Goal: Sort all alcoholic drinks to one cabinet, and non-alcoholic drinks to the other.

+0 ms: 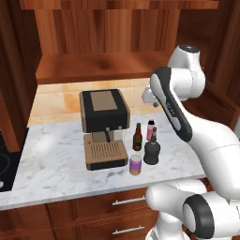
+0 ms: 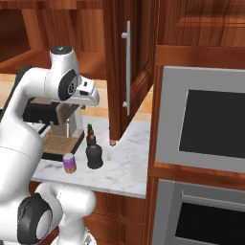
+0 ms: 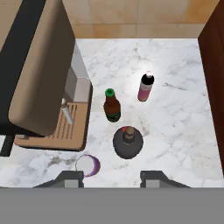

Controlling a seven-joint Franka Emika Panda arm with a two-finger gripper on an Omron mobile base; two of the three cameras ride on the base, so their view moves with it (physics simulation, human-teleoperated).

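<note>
While the two-finger gripper (image 3: 112,178) hangs partly open and empty, the squat dark grey bottle (image 3: 127,142) stands on the counter well below its fingertips.

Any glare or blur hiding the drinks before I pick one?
Hand view: a bright glare patch on the marble beside the pink bottle; all sharp. Left base view: the beer bottle and squat bottle are small and slightly soft. Right base view: even light.
</note>
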